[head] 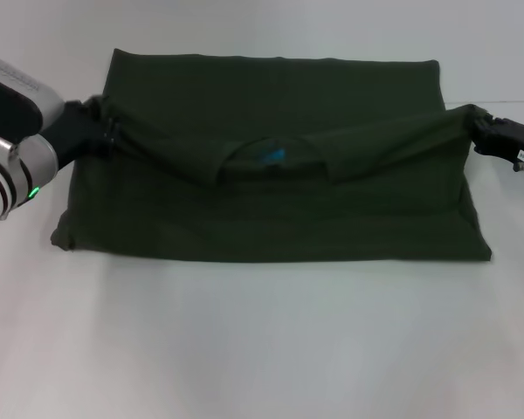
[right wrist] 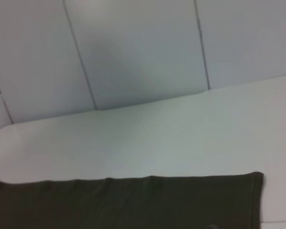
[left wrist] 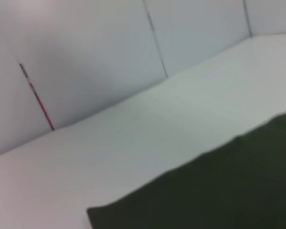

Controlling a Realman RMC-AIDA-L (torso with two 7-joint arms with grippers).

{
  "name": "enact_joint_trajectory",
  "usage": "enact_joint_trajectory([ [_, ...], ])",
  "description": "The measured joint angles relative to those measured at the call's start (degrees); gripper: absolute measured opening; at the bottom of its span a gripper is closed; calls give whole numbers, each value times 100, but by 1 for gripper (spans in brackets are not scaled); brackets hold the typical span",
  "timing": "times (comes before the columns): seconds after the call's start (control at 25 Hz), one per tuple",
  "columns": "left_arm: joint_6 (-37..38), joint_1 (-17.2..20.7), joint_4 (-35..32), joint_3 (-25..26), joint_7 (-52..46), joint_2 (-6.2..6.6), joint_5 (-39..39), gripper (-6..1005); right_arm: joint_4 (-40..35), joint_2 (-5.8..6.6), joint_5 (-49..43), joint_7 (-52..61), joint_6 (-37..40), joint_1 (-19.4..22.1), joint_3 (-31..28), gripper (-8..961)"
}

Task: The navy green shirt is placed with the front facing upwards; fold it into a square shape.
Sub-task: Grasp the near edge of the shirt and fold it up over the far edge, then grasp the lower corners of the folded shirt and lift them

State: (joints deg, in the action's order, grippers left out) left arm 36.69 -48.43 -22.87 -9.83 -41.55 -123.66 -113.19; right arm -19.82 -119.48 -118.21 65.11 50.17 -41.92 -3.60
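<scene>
Head view: left gripper (head: 107, 129) and right gripper (head: 477, 122) each clamp a shirt (head: 271, 188) edge mid-table (head: 262, 349). Uneven pulling could skew the fold, I reckon.

A plain white table (head: 262, 349) fills the head view under soft, even light. Behind its far edge stand pale panelled walls (right wrist: 143, 52) with dark vertical seams; one seam shows red and black.

The head camera looks forward and down from above the bench's (head: 262, 349) near edge. Both wrist cameras sit low and close — facing the back wall panels (right wrist: 143, 52) — sharing only the olive-green shirt's (head: 279, 218) edge and the bench.
</scene>
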Motion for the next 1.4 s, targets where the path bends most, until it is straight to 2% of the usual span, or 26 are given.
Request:
enact_joint_trajectory([
  [0.08,10,38,54,-14,300,-26,489,135,3,4,22,-1,-3,8,99,94],
  [0.16,26,62,84,-16,420,-21,794,212,5,7,32,0,-12,19,219,98],
  [0.4,32,86,90,20,445,3,1318,432,-8,10,35,157,0,49,278,386],
  [0.6,10,99,87,-7,252,103,2011,598,-69,37,32,472,56,75,463,594],
  [0.68,17,100,84,-37,71,121,2045,677,-74,51,34,571,135,101,592,619],
  [0.76,60,107,70,-191,-477,187,2044,757,-115,63,35,592,347,144,683,644],
  [0.84,228,192,44,-602,-1256,291,2004,836,-229,53,36,567,675,220,716,669],
  [0.92,805,432,-191,-1406,-2504,394,1988,849,-415,25,43,536,1115,337,721,694],
  [0.96,1078,517,-324,-1589,-2872,405,1963,855,-511,14,53,513,1460,429,721,694],
  [1.0,1078,517,-324,-1589,-2872,405,1963,861,-548,10,57,502,1612,471,720,694],
  [1.16,2273,836,-906,-1914,-4235,452,1537,871,-638,41,138,424,2477,767,715,693],
  [1.32,3234,1104,-1421,-1841,-5896,571,638,865,-691,52,201,253,3235,1089,720,695],
  [1.4,3467,1237,-1709,-1763,-6567,598,193,863,-699,53,205,183,3485,1216,720,695],
])
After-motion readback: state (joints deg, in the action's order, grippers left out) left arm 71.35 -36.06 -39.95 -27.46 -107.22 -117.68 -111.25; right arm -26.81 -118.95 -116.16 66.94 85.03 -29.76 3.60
